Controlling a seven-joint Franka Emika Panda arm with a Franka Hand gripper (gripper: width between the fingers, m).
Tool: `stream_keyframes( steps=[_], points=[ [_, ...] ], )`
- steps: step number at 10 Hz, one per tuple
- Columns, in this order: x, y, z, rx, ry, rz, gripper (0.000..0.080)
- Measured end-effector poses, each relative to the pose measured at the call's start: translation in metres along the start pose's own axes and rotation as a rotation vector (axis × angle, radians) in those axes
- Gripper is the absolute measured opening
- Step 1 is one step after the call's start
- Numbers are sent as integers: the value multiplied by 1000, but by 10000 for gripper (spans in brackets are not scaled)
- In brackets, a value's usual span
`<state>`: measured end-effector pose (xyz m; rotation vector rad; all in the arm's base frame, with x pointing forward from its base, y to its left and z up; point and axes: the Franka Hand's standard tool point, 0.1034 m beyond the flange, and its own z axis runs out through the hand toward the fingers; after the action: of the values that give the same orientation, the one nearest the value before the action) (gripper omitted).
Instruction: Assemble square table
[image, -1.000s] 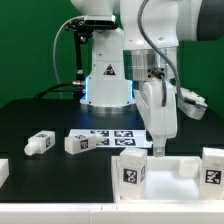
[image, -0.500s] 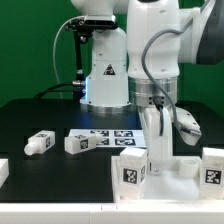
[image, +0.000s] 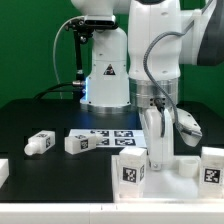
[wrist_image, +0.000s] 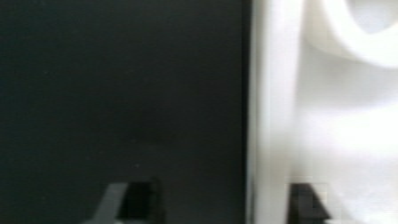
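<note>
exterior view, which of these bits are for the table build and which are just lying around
For the job:
slab
legs, lying down
tagged blocks on the slab, likely legs too

Just lying about:
marker board
white piece at the exterior view's left edge, cut off, unclear what

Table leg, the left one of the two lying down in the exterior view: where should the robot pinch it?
Probably across the middle of the leg, coming straight down from above. It lies on its side on the black table, so both long sides are free to pinch, and the other leg lies apart from it.
</note>
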<state>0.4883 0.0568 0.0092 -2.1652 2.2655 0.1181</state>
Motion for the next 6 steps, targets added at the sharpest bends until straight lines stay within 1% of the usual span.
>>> stream_keyframes(
  steps=[1,2,5,6],
  points=[
    [0,0,0,0,0,0,144],
    [0,-2,-2,9,1,0,64],
    [3,-5,-4,18,4,-36,63],
    [8,-6,-8,24,6,-122,63]
  ],
)
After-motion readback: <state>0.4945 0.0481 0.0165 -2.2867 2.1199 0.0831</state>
